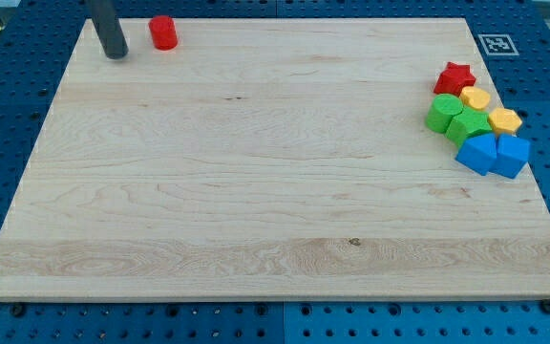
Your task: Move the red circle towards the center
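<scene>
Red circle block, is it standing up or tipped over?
Standing up. The red circle shows its flat round top and sits squarely on the board; my tip is just to its left, apart.

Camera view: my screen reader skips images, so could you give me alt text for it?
My tip rests near the wooden board's top-left corner, just left of the red circle and apart from it. By the right edge sits a cluster: a red star, two yellow, two green and two blue blocks.
</scene>
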Controlling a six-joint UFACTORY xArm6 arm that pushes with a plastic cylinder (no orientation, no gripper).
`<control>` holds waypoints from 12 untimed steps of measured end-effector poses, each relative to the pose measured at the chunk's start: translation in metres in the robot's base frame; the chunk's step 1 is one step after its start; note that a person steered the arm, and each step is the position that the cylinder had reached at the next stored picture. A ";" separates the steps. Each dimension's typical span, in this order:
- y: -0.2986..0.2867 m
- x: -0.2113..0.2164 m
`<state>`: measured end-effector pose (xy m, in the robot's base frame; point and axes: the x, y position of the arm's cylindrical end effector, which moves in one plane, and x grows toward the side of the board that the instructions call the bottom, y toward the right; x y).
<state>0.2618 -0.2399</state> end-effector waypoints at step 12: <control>0.112 -0.023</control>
